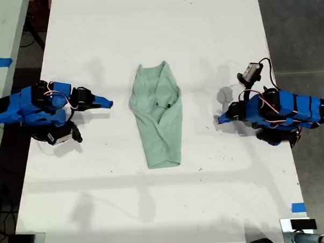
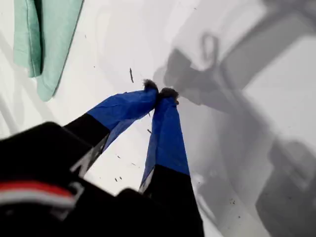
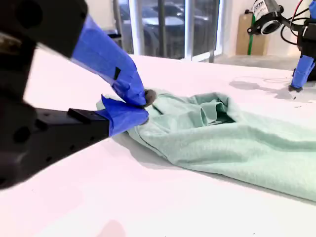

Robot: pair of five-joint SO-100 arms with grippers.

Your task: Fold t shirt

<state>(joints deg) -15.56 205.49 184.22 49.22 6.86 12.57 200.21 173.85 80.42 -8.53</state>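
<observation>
Blue-taped claw [image 3: 140, 106], unlabelled t shirt [image 1: 158, 115] beyond

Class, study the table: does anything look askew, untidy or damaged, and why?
The t shirt looks askew in the middle of the table. It slants so that its lower end drifts toward the exterior view's right. Its folded-in sides overlap unevenly and are bunched and creased near the middle. Nothing looks spilled or damaged.

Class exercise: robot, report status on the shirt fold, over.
My first pincer shut, empty, off the cloth. My second pincer shut, empty, beside the t shirt. T shirt creased, partly folded on table. Nothing blocking.
</observation>
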